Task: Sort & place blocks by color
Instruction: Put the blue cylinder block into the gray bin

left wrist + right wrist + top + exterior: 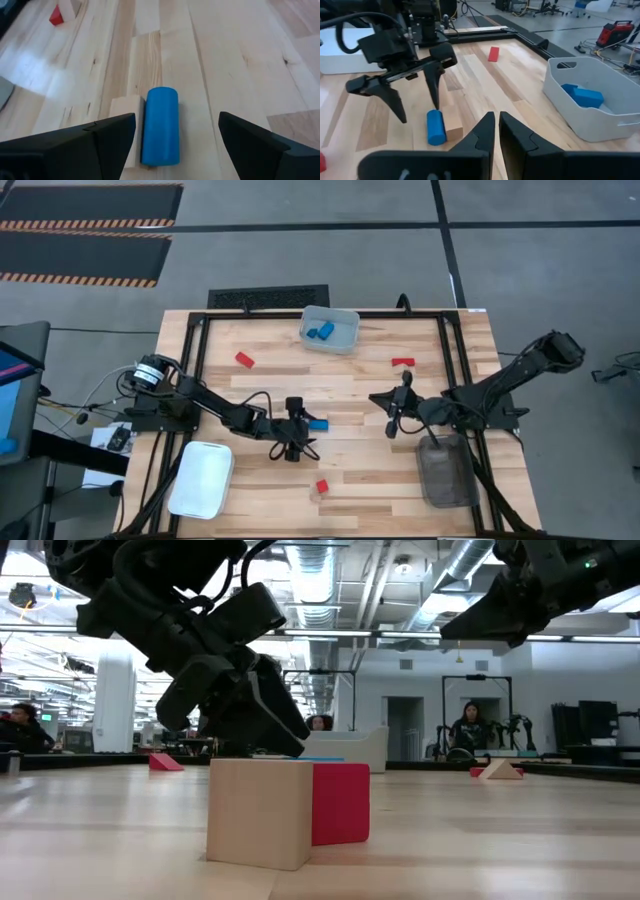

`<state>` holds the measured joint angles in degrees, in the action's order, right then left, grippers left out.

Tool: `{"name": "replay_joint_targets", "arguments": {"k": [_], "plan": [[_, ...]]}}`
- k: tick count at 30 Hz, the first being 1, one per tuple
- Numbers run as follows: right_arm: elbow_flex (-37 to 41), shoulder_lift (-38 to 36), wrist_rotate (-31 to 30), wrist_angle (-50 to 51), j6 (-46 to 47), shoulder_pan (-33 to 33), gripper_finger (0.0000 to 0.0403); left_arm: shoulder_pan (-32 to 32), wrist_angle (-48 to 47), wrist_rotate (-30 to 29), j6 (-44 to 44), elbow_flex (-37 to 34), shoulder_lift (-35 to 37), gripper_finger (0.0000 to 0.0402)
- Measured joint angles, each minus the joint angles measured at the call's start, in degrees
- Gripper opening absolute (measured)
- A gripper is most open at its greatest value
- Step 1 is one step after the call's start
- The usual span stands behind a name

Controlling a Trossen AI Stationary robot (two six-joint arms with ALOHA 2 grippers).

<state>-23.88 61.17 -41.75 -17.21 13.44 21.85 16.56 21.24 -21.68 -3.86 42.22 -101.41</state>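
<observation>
- left hand (412,107) is spread wide and holds nothing; its two fingers (107,135) stand on either side of a blue cylinder (160,125) without touching it, with clear room on the right side only.
- the blue cylinder lies flat on the table (350,395), touching a small tan block (125,127) along one long side; in the high view the pair sits near the table's middle, just right of the left hand (293,442).
- right hand (397,418) hangs over the table right of centre with its fingers pressed almost together and nothing between them.
- a red block touching a tan block (321,487) lies nearer the front edge, well apart from both hands.
- a red block (244,359) lies far left, and another red one (402,363) far right.
- a pale grey bin (330,328) at the far edge holds blue blocks (320,332).
- a white bin (202,478) sits at the near left corner, and a dark grey bin (446,470) at the near right.
- the wood between the hands and the far bin is open.
</observation>
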Motion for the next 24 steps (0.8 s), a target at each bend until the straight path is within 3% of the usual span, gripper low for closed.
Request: {"name": "replay_joint_targets", "arguments": {"k": [12,18,24], "plan": [[0.0,0.0,2.9,0.0,0.0,-0.9,0.0052,0.2,3.4,0.4,-0.9,0.0,-3.2,0.0199],[0.0,0.0,3.0,1.1,0.0,-0.9,0.0052,0.2,9.8,-2.8,-3.7,0.2,-7.7,0.0197],[0.0,0.0,3.0,1.9,0.0,-0.9,0.0052,0.0,8.9,-6.8,-4.1,0.0,-8.1,0.0199]]}}
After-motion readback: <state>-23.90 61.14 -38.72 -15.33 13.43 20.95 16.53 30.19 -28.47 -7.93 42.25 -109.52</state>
